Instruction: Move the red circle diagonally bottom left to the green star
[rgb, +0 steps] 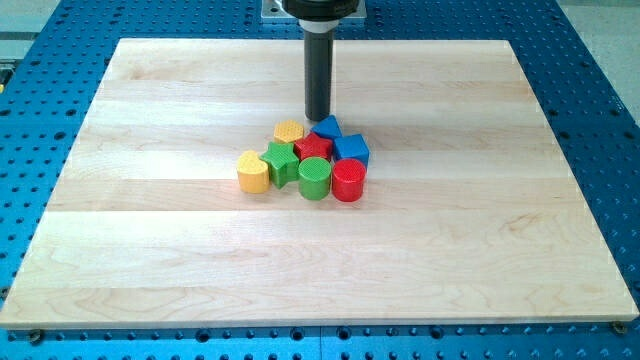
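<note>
The red circle (348, 181) is a red cylinder at the right end of a tight cluster of blocks near the board's middle. The green star (281, 162) lies at the cluster's left, two blocks away from the red circle, with the green cylinder (314, 178) between them. My tip (317, 118) stands just above the cluster's top edge, between the yellow hexagon-like block (290, 131) and the blue block (327, 127), close to both.
A yellow block (253, 172) touches the green star's left side. A red block (313, 147) sits in the cluster's middle and a blue cube (351, 150) above the red circle. The wooden board (150, 250) lies on a blue perforated table.
</note>
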